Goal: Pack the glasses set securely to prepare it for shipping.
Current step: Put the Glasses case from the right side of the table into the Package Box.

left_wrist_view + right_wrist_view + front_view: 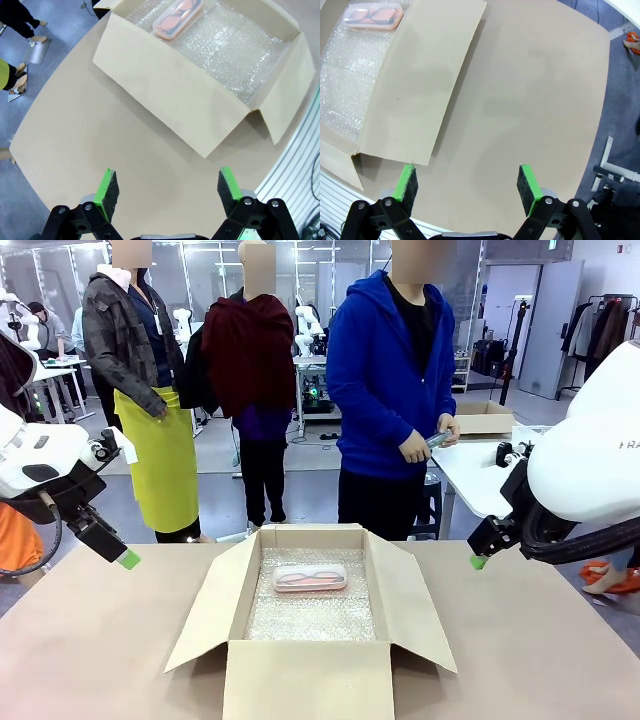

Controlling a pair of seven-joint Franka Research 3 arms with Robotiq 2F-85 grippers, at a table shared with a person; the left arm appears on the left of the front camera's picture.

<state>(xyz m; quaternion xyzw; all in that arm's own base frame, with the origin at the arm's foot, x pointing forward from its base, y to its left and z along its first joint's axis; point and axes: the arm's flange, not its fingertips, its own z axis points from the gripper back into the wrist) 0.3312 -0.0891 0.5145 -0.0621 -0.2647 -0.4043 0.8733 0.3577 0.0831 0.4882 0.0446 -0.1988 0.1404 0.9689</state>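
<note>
- Hovering: the left tool (167, 189) and right tool (465, 182) are hanging over the bare surface (90, 640), one on each side of the box (305, 680), jaws spread wide, gripping nothing.
- Inside the box, the clear case (309, 577) with pink showing through is lying flat on the bubble wrap (310, 620), toward the far wall.
- Across the surface, the person is holding a small pale-green item (437, 439) in both hands. It's looking like the second case, but it's too small to confirm.
- Step in hand, my read: getting that second case into the box.
- Doing it well:
  - gripping it across the narrow side, centred, with a light squeeze, since the thin plastic is probably slippery
  - clearing the open flaps on the way in
  - lowering it flat onto the wrap just beside the clear case, not on top
</note>
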